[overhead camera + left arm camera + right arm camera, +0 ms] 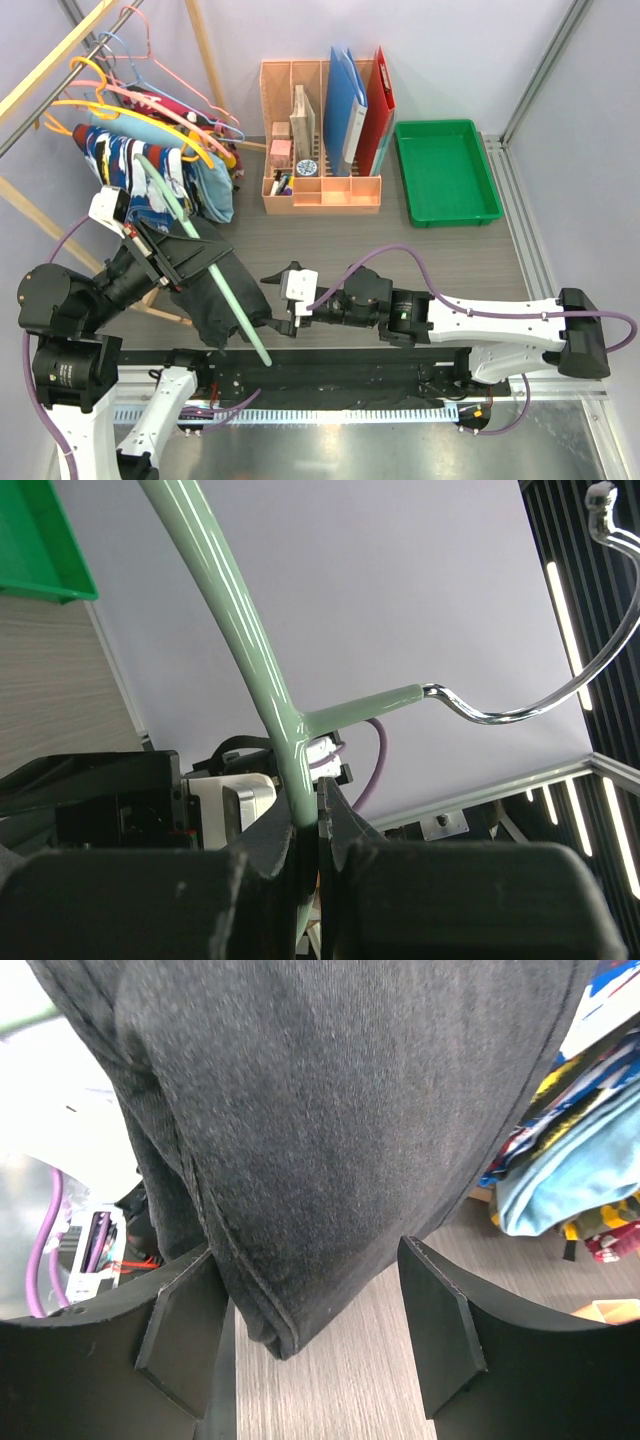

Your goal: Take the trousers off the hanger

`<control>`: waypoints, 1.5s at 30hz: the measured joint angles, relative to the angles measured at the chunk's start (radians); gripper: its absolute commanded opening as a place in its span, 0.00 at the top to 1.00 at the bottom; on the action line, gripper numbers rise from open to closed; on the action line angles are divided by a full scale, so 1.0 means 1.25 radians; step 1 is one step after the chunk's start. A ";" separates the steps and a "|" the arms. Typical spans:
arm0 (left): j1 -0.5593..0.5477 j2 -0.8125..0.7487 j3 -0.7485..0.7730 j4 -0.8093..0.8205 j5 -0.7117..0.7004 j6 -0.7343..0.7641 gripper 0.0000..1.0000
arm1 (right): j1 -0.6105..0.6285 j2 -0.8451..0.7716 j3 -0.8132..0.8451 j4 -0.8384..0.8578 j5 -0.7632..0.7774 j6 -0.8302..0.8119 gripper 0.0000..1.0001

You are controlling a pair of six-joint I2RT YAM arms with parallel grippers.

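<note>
Left gripper (pixel 318 810) is clamped on the mint-green hanger (pixel 225 610); hold it rigid. Right gripper (pixel 312 1325), jaws apart, straddles the black trousers (pixel 330 1110) at the hem: close deep on the cloth, then draw it off.

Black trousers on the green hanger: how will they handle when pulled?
Likely floppy: the trousers hang in soft folds off the hanger. Should bunch in the right gripper, whose open jaws straddle the hem. May slide easily; hanger looks glossy.

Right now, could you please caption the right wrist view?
Open right gripper straddles the hanging hem of the plain black cloth trousers above the grey wood-grain table.
</note>
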 measured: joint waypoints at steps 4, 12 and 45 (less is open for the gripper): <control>0.000 0.000 0.000 0.000 0.005 0.000 1.00 | -0.020 -0.005 0.001 -0.032 -0.040 0.001 0.28; 0.000 0.000 0.000 0.001 0.010 0.000 1.00 | -0.034 -0.007 0.007 -0.056 -0.072 0.000 0.28; 0.001 -0.030 -0.039 0.025 -0.039 -0.019 1.00 | 0.063 0.120 0.072 0.238 0.122 -0.038 0.63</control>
